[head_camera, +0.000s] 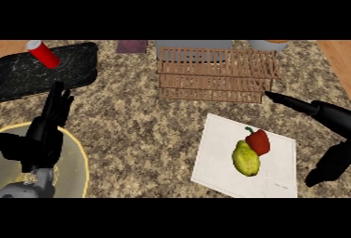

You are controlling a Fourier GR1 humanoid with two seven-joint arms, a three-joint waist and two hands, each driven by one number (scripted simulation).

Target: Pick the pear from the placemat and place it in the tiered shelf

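**Op:** Nearest me is my left hand (42, 135) at the lower left, fingers straight and pointing up, holding nothing. It rests over a round plate (81, 158) with a yellow rim.

**Obs:** Go through the rest by size?

**Op:** Biggest is the speckled counter (144, 130). Then a black tray (75, 69) at the upper left, with a red can (42, 53) lying tilted on its far end. Next, the wooden shelf (216, 74) at the top centre, slatted, its tiers stepping down toward me.

**Obs:** And the mat?

**Op:** A white mat (219, 162) lies right of centre, just nearer me than the shelf, turned at a slight angle.

**Obs:** Your right hand?

**Op:** My right hand (329, 116) comes in from the right edge, spread wide with nothing in it. One long finger points at the shelf's near right corner and the thumb hangs low beside the mat's right edge.

**Obs:** Where is the pear?

**Op:** My pear (245, 159), yellow-green, lies in the middle of the mat, touching a red pepper (259, 142) just behind it. Both lie apart from my right hand.
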